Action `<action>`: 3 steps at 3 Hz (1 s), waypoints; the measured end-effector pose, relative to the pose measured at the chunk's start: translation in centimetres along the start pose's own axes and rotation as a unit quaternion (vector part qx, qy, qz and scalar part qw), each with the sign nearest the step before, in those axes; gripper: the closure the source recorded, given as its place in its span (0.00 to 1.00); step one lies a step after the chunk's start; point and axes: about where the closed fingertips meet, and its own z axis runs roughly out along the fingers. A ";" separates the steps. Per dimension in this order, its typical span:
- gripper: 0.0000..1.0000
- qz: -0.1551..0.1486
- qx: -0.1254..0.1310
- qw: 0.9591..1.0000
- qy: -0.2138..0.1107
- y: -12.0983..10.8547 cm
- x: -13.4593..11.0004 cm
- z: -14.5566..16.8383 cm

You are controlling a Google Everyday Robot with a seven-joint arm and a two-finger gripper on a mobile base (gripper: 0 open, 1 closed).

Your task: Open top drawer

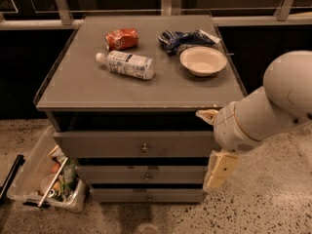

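Note:
The top drawer (107, 144) is the widest grey front of three, just under the cabinet top, with a small round metal knob (144, 147) at its centre. It looks shut. My gripper (206, 149) is at the drawer's right end, level with its front and to the right of the knob. Its cream fingers are spread wide, one fingertip (206, 115) up near the cabinet top's edge, the other finger (218, 171) hanging lower beside the middle drawer. It holds nothing.
Two narrower drawers (146, 175) sit below. On the cabinet top (73, 82) lie a plastic bottle (127, 63), a red can (122, 38), a blue bag (183, 38) and a white bowl (203, 60). A clear bin of clutter (46, 177) stands on the floor at the left.

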 end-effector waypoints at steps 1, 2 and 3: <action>0.00 0.003 0.013 1.000 -0.023 -1.2 -0.5 3.7; 0.00 0.001 0.028 0.998 -0.048 -2.4 -0.9 6.8; 0.00 0.001 0.040 0.997 -0.063 -3.4 -0.7 9.2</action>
